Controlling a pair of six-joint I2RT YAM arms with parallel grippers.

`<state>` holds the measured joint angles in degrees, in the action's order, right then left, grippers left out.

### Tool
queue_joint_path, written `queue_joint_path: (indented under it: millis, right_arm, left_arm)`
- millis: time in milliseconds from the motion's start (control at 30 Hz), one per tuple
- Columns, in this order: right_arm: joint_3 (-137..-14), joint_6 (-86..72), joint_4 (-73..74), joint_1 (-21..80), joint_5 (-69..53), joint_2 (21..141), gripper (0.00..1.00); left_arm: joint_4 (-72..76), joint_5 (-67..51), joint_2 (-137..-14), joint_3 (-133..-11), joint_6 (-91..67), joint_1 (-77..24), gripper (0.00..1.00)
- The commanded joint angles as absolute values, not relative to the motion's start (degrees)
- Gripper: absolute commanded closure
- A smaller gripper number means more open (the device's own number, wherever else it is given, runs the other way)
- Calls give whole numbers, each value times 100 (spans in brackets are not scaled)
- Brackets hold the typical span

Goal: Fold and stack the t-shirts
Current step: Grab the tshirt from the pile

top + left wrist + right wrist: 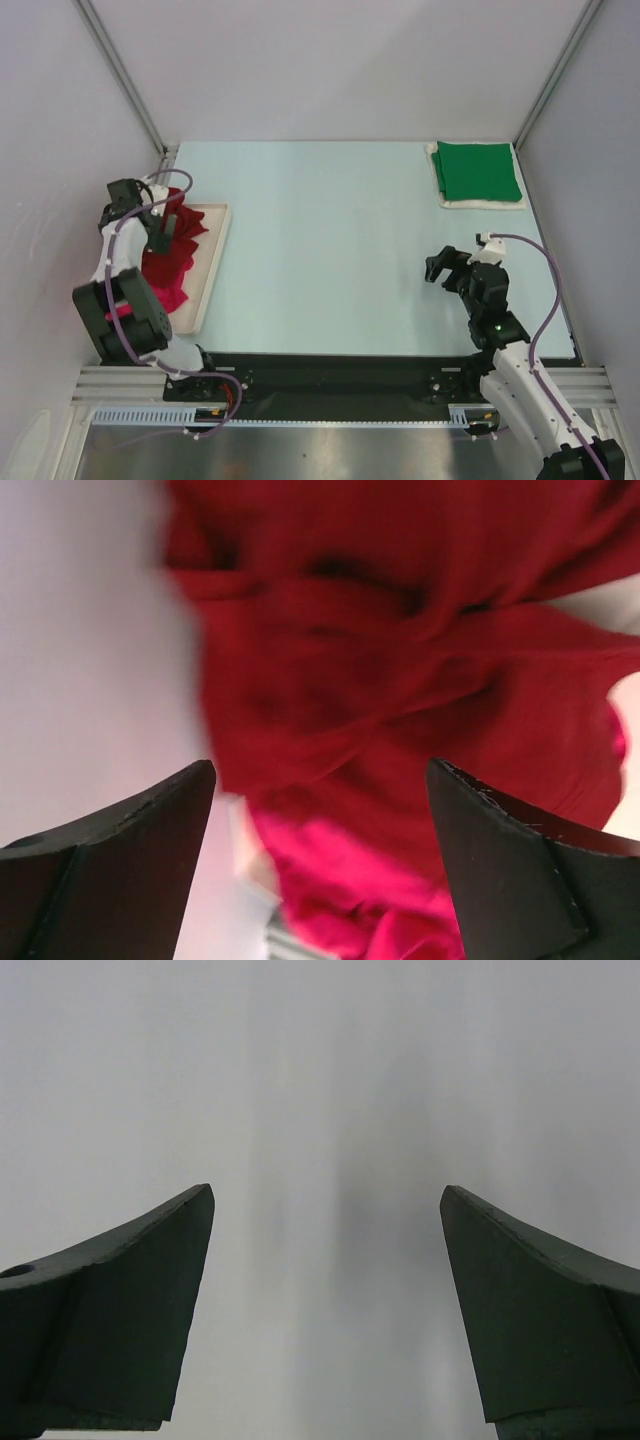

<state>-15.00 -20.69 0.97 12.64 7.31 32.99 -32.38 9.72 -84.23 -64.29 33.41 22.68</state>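
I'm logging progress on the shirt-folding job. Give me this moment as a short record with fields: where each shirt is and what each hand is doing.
green t-shirt: folded flat, far right corner of the table
dark red t-shirt: crumpled in the tray at the left
pink t-shirt: crumpled in the same tray, on the side nearer the arm bases
left hand: open, above the dark red t-shirt
right hand: open, empty, over bare table
folded so far: one of three
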Motion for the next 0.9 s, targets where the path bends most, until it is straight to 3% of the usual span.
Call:
queue_joint_path:
  millis: [0, 67, 167, 200, 267, 300, 533, 733, 867]
  right_arm:
    - [-1819, -1925, -158, 1283, 853, 3480, 0]
    - [-1898, -1898, -80, 1292, 844, 3550, 0]
    - [-1977, -1855, -26, 1301, 896, 3525, 0]
    - [-1969, -1854, -26, 1292, 905, 3481, 0]
    - [-1960, -1854, -35, 1301, 940, 3428, 0]
    - [-1951, -1837, -26, 1301, 949, 3410, 0]
    - [-1969, -1819, -44, 1301, 932, 3524, 0]
    - [-2074, -1872, -44, 1310, 862, 3577, 0]
    - [-2329, -2065, -26, 1318, 581, 3577, 0]
  left_arm:
    - [-3350, 264, -9042, -6785, 3419, 2259, 9]
    - [-3042, 360, -9429, -7012, 3226, 2268, 11]
    - [-2830, 264, -9720, -7250, 2936, 2268, 26]
    - [-2813, 159, -9729, -7268, 2892, 2259, 48]
    - [-2900, -245, -9651, -7269, 2786, 2268, 76]
    - [-2918, -324, -9555, -7242, 2760, 2250, 99]
    - [-3049, -299, -8343, -6970, 2804, 2145, 100]
    - [-3838, -536, -7253, -7654, 2804, 1733, 100]
    - [-4481, -799, -6610, -8278, 2883, 121, 100]
